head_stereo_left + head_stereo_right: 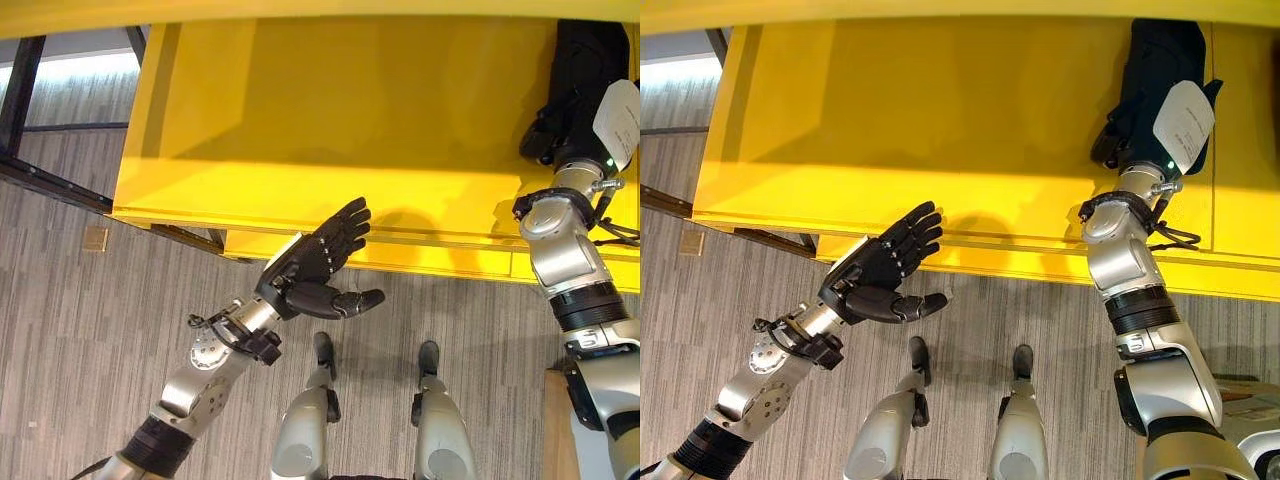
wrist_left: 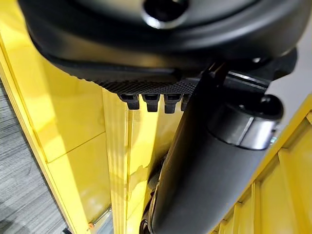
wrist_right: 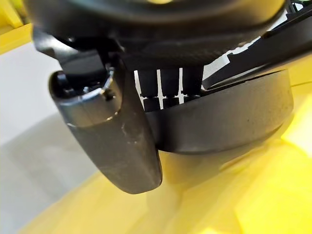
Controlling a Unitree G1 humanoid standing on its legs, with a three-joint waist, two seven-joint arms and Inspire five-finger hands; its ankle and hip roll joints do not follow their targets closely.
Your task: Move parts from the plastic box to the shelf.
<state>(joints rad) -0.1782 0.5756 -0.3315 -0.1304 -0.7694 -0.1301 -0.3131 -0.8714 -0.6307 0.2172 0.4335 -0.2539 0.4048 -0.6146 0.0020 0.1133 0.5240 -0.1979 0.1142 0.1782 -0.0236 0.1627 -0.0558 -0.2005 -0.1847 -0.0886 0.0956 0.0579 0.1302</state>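
While gripped, black part [image 1: 1155, 70] touches shelf [image 1: 940, 120].

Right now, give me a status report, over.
Left robot hand open, empty, at the yellow shelf edge. Right robot hand over the shelf, holding a dark curved part. Nothing blocking.

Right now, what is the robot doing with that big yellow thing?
The robot stands at a yellow shelf. Its right hand reaches onto the shelf and is wrapped round a dark part, which sits low on the yellow surface. A white tag hangs by that wrist. Its left hand is open and holds nothing, hovering in front of the shelf's front edge.
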